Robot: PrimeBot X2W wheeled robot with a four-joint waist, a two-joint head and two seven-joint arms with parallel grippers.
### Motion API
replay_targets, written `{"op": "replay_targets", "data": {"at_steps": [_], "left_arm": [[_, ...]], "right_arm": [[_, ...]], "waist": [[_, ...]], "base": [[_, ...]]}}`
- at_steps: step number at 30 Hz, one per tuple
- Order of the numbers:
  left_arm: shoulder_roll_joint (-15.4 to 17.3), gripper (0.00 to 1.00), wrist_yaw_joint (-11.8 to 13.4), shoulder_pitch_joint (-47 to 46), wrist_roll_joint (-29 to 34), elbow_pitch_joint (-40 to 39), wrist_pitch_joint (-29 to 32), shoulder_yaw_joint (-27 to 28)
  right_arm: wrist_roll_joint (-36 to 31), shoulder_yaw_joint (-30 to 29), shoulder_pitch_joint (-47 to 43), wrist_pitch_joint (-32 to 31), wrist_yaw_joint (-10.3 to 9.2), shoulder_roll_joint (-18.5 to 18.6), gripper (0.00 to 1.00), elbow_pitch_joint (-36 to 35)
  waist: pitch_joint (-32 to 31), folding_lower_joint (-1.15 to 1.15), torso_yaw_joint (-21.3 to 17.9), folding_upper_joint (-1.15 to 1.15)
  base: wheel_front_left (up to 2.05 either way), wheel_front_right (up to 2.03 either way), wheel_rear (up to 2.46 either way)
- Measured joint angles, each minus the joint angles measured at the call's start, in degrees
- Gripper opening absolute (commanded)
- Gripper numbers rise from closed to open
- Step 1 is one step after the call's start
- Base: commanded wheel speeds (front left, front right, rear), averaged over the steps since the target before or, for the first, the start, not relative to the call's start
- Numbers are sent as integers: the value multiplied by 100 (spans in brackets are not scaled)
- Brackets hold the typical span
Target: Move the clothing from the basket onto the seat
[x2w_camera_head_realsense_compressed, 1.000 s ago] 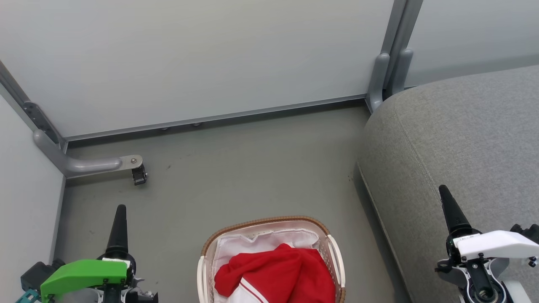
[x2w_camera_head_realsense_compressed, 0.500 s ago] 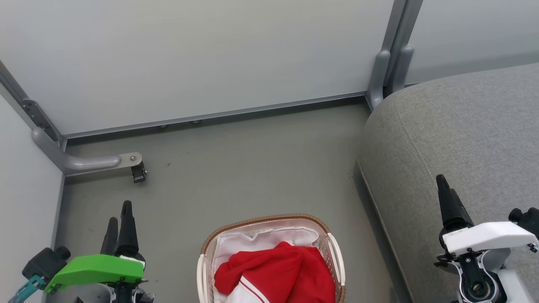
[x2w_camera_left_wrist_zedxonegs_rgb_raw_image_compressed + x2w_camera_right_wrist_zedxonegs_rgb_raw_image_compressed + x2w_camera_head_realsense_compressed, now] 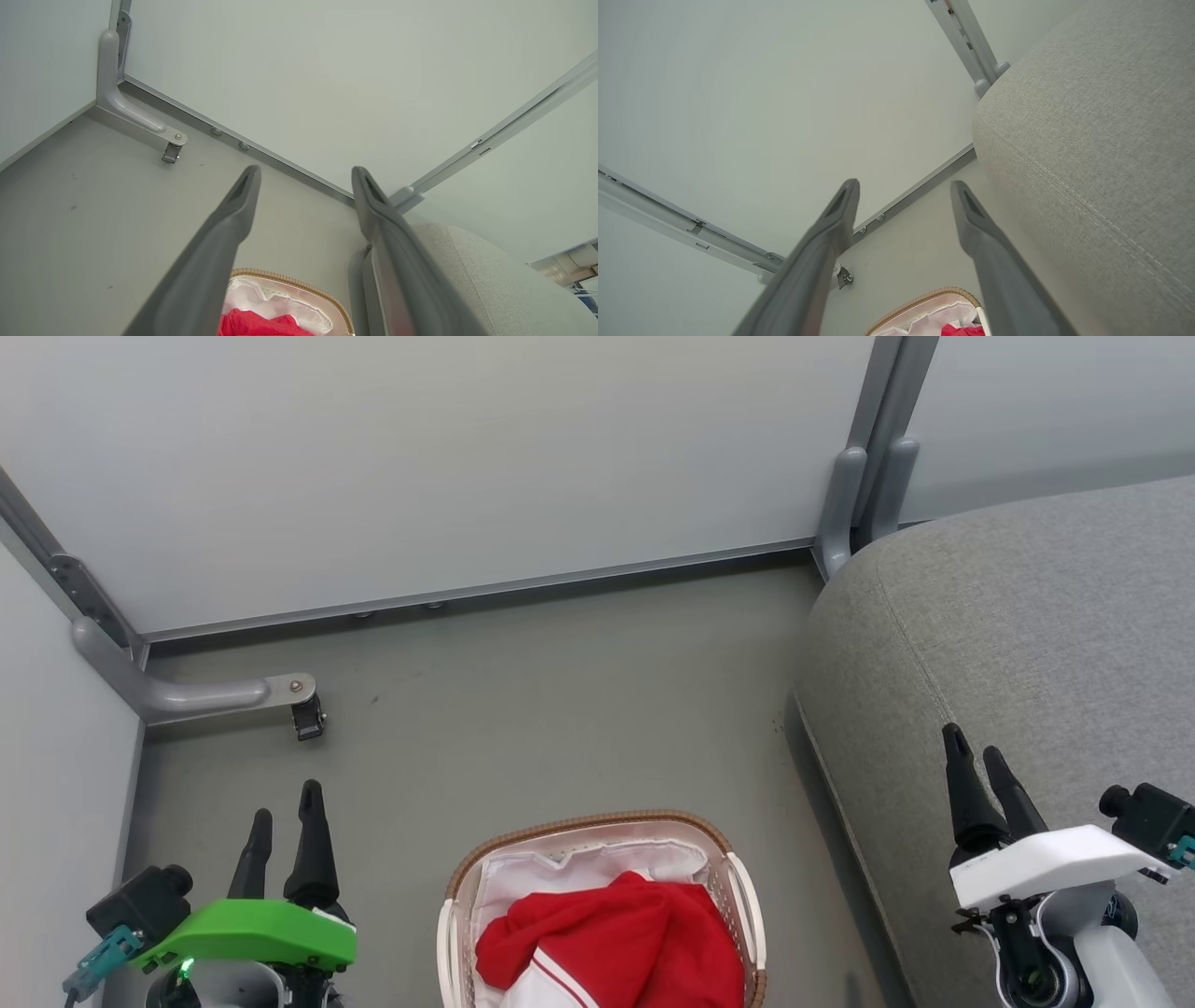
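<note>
The red clothing [image 3: 611, 943] lies bunched in the white basket [image 3: 588, 825] with its brown woven rim, on the floor at the bottom middle of the head view. The grey seat [image 3: 1027, 635] fills the right side. My left gripper [image 3: 285, 803] is open to the left of the basket, above the floor, with nothing between its fingers. My right gripper [image 3: 971, 754] is open over the seat's near edge, also empty. In the left wrist view the clothing [image 3: 261, 324] and basket [image 3: 285, 280] show between the fingers [image 3: 233, 214]. The right wrist view catches the basket [image 3: 924, 298] and seat [image 3: 1087, 140].
Pale partition walls [image 3: 420, 457] close off the back and left. A grey bracket foot with a caster [image 3: 303, 709] sticks out from the left corner. A grey post [image 3: 864, 476] stands at the seat's far corner. Bare grey floor [image 3: 560, 700] lies beyond the basket.
Both grippers have turned at the wrist, so both fingers of each now show side by side. The left has shifted slightly right, the right slightly left. The basket and clothing have not moved.
</note>
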State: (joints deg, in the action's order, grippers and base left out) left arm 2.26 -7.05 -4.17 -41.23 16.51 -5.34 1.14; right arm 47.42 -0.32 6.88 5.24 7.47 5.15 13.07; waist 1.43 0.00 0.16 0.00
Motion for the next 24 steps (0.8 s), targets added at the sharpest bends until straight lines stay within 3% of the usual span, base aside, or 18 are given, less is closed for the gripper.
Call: {"op": "replay_targets", "data": {"at_steps": [24], "left_arm": [[35, 100, 109, 183, 1574, 45, -382, -288]], "right_arm": [[-1544, 223, -119, 389, 1, 2, 100, 97]], "waist": [[-24, 0, -31, 0]], "base": [[0, 0, 0]]}}
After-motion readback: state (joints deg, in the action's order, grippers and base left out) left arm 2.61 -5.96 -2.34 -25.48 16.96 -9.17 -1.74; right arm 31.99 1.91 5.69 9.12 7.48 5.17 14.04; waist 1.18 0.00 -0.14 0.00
